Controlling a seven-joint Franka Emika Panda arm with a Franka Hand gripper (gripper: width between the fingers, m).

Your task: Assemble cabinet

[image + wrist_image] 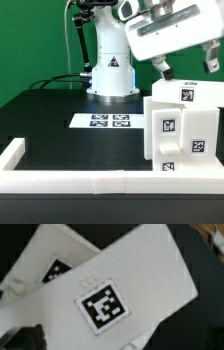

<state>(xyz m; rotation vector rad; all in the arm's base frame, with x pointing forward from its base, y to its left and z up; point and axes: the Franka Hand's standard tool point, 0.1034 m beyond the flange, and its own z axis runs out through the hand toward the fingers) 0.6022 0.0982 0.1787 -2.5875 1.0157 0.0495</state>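
The white cabinet body (183,128) stands on the black table at the exterior view's right, with several black-and-white tags on its faces. My gripper (186,68) hangs just above its top edge. The two dark fingers are wide apart with nothing between them, so it is open and empty. In the blurred wrist view, a white cabinet face (140,269) fills the picture, with one large tag (103,306) and a second tag (57,271) on a neighbouring face. One dark finger (24,339) shows at the picture's edge.
The marker board (110,122) lies flat in front of the robot base (110,75). A low white border frame (60,180) runs along the table's near edge and the exterior view's left side. Black cables run out to the left of the base.
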